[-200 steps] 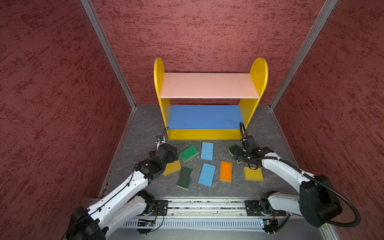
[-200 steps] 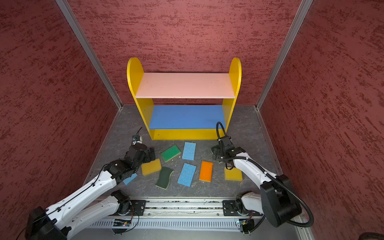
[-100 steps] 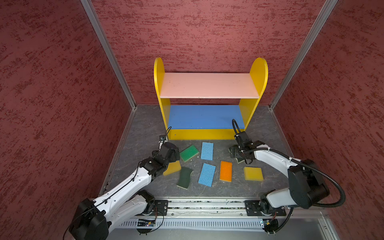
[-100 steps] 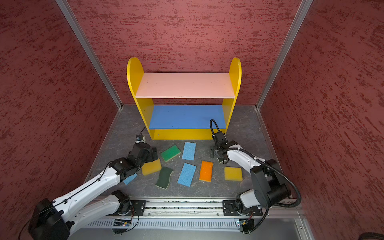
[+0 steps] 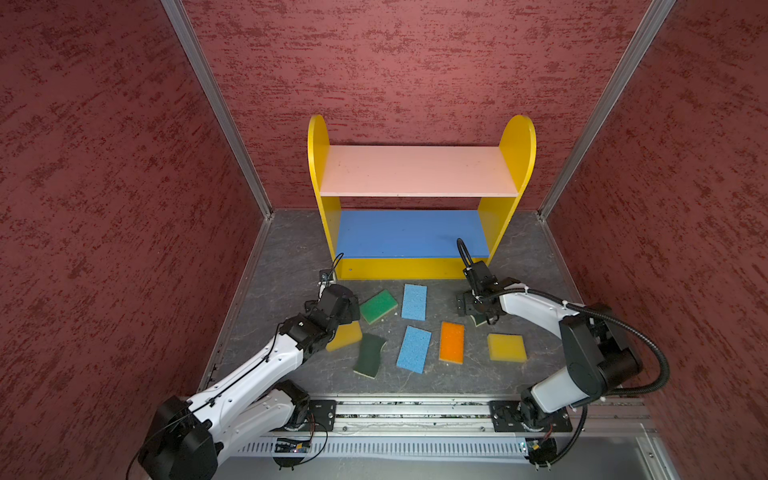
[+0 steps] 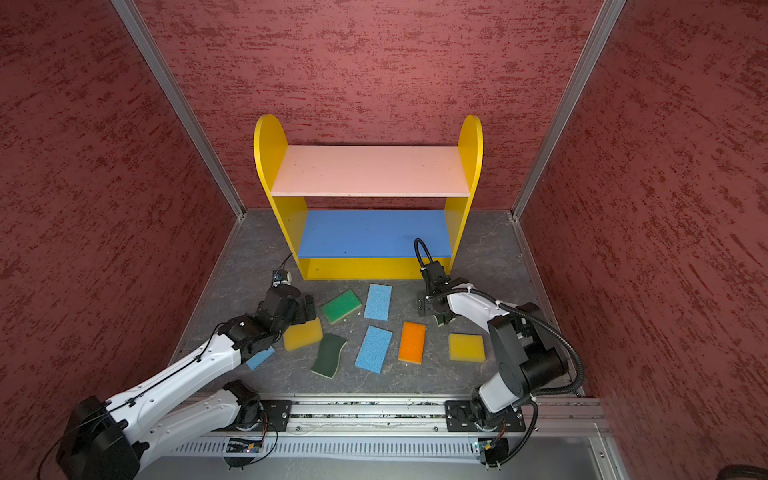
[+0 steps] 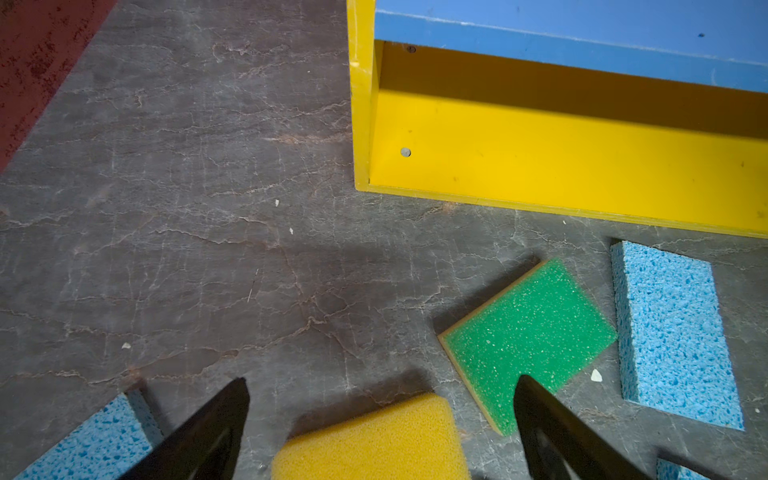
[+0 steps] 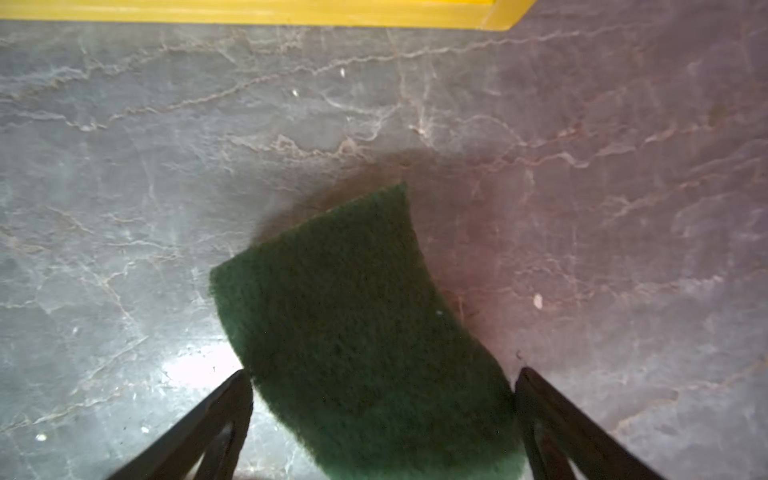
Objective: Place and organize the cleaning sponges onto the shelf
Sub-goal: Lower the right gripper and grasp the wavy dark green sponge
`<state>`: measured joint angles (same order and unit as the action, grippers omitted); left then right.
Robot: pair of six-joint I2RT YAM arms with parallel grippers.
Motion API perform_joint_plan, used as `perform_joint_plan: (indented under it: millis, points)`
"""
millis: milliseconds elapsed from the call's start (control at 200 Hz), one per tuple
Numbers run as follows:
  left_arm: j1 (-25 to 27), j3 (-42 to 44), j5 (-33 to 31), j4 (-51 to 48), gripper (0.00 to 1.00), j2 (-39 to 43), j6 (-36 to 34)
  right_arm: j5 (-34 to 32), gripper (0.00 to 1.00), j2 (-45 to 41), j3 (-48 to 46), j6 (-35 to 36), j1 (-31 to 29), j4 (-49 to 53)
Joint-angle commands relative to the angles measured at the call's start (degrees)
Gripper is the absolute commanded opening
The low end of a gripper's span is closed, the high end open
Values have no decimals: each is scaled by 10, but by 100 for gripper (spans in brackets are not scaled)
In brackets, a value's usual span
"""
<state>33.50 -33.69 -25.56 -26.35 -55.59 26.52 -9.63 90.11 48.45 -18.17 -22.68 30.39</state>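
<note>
The right tool (image 8: 383, 376) stands with its jaws spread wide and grips nothing. The dark-green wavy sponge (image 8: 353, 332) lies flat on the table (image 8: 124, 166) with its near end between the two fingers; whether either finger touches the foam cannot be told. Over the last second this tool has dropped a little and turned, staying over the sponge. The right arm's elbow has swung up and inward behind it. That reads as an approach finished and a pinch not yet made.

The left tool (image 7: 382, 386) is likewise wide open and empty. It has hardly moved in that second, only creeping slightly toward the shelf. It hangs well above the yellow sponge (image 7: 370, 440). The half-hidden blue sponge (image 7: 83, 444) lies below to one side and the bright green sponge (image 7: 528, 332) to the other.

No sponge has shifted. The second dark-green sponge (image 5: 370, 353), the blue sponge by the shelf (image 5: 414, 301), the middle blue sponge (image 5: 413, 349), the orange sponge (image 5: 452, 342) and the second yellow sponge (image 5: 507, 347) all lie on the table in front of the shelf (image 5: 419, 170). Its pink and blue boards carry nothing, so the sorting seems barely begun, with each arm poised to take a first sponge.
</note>
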Motion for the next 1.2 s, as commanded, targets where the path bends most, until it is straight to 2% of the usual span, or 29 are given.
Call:
perform_joint_plan:
  millis: [0, 260, 496, 731, 1192]
  points:
    - [2, -18, -4, -15, 100, -8, 0, 26, 99, 15, 10, 2, 2, -17]
    - [2, -20, -3, -21, 99, -5, 12, 64, 97, 1, 5, -34, 1, -29]
    - [2, -15, -3, -29, 99, -1, 21, 71, 97, -17, -3, -79, -1, -21]
    - [3, -12, -4, -35, 99, 3, 23, 90, 92, -16, -11, -99, -15, -18]
    - [3, -1, 0, -32, 99, 8, 32, 24, 94, -46, 13, -91, -35, 19]
